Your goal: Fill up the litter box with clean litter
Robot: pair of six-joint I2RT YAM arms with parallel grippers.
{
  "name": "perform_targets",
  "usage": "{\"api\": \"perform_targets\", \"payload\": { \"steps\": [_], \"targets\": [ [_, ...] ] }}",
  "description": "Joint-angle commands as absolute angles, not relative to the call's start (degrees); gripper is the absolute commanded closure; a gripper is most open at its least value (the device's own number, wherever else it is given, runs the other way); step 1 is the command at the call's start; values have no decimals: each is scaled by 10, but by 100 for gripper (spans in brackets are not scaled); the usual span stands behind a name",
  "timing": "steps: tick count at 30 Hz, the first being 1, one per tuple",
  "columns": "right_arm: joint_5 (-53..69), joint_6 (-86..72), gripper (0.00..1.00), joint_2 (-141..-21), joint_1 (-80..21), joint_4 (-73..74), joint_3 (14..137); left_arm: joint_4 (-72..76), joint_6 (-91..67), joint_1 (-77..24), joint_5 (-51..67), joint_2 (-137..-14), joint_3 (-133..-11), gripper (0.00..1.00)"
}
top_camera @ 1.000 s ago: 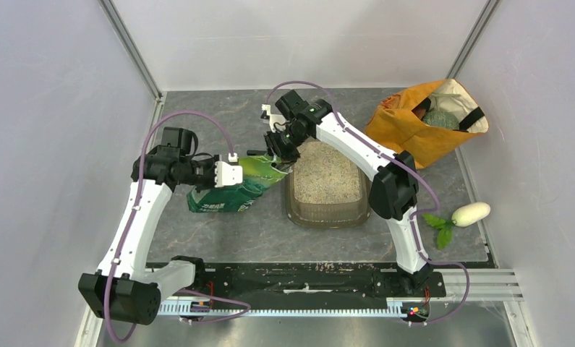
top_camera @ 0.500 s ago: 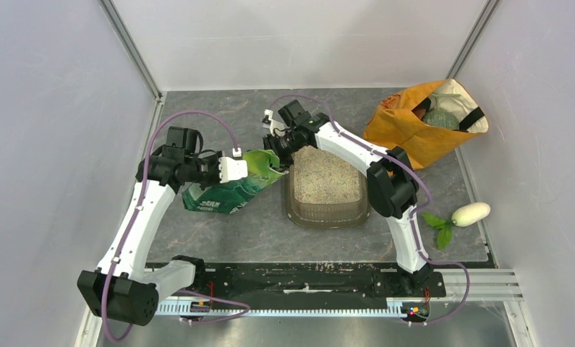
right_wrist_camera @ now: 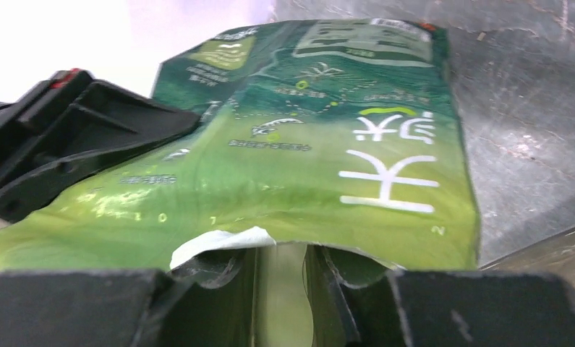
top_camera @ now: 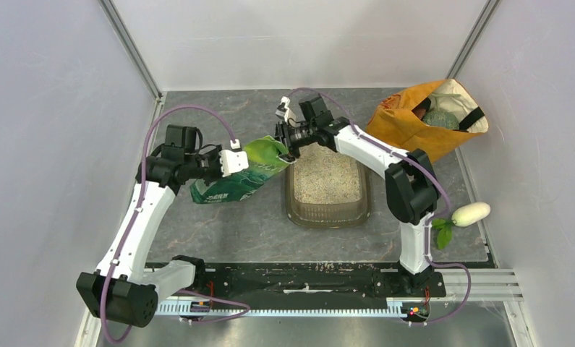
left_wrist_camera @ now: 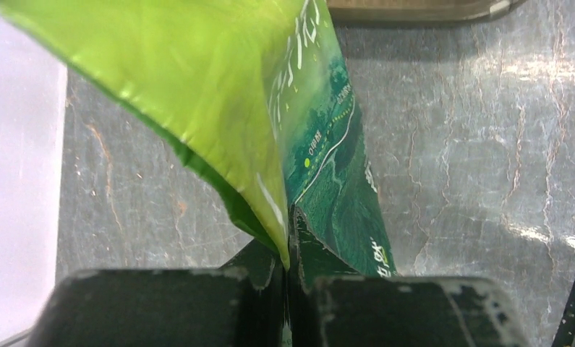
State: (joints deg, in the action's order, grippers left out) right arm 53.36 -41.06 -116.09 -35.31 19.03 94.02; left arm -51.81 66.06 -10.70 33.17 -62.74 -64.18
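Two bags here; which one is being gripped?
The green pouch, left of the litter box: the left gripper and right gripper both pinch it. The orange bag sits untouched at the far right.

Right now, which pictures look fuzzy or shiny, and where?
Right wrist view: the green pouch goes soft up close, the dark fingers at the bottom are blurry, and the top-left corner is washed out white. Left wrist view: bright glare streaks on the table. Top external view: sharp and evenly lit, with the litter box rim clear.
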Motion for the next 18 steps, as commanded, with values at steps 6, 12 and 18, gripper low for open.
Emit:
{"api": "perform_targets", "payload": {
  "steps": [6, 12, 18],
  "targets": [
    [643, -500, 100, -1030, -315, 55, 884, -454, 692, -113, 390, -620, -681, 98],
    [664, -498, 100, -972, -270, 62, 822, -417, 672, -112, 400, -640, -680, 98],
    [670, -505, 100, -923, -230, 62, 764, -404, 682, -112, 415, -660, -683, 98]
  ]
}}
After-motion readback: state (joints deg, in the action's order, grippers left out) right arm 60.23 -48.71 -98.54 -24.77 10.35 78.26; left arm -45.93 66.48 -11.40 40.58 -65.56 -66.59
